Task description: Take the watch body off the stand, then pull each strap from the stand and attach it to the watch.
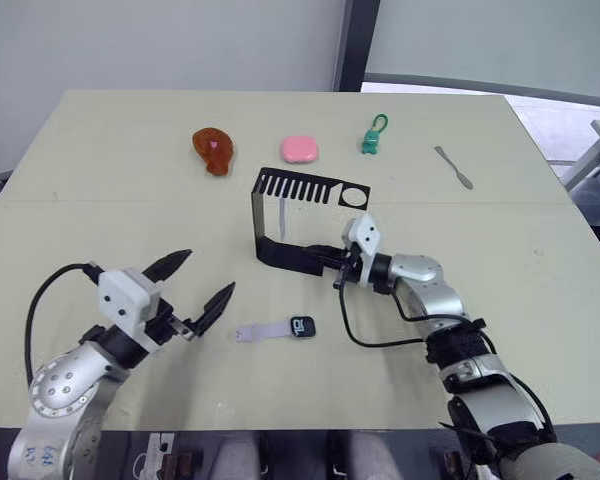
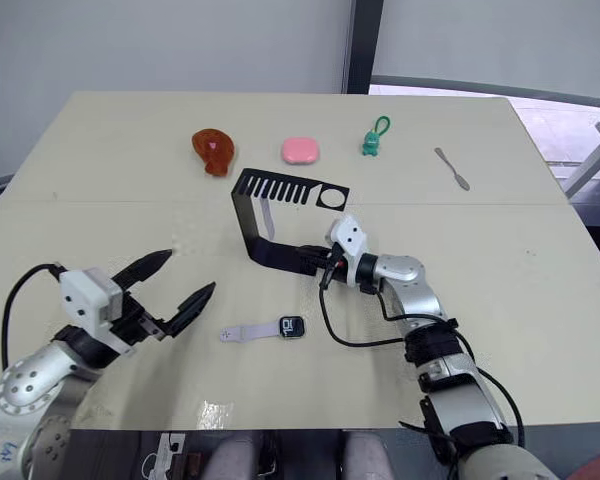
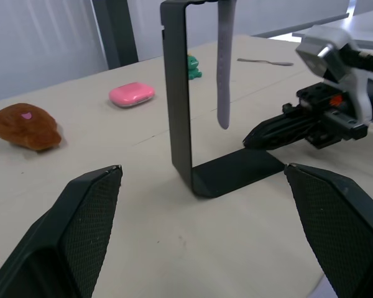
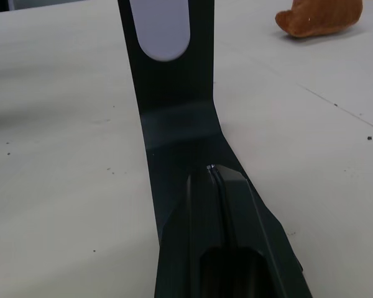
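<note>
Watch body (image 1: 302, 326), one strap (image 1: 262, 332) attached, lies on your bench (image 1: 100, 180) at 6 o'clock from the stand (image 1: 290, 225); second strap (image 3: 224, 68) hangs there. Left gripper (image 1: 200, 285) fingers spread; right gripper (image 1: 325, 262) fingers pressed together on the stand's foot.

hanging strap (image 4: 163, 28) top cut off, screen digits unreadable

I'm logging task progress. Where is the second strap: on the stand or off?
On. The second strap hangs from the stand's top arm.
</note>
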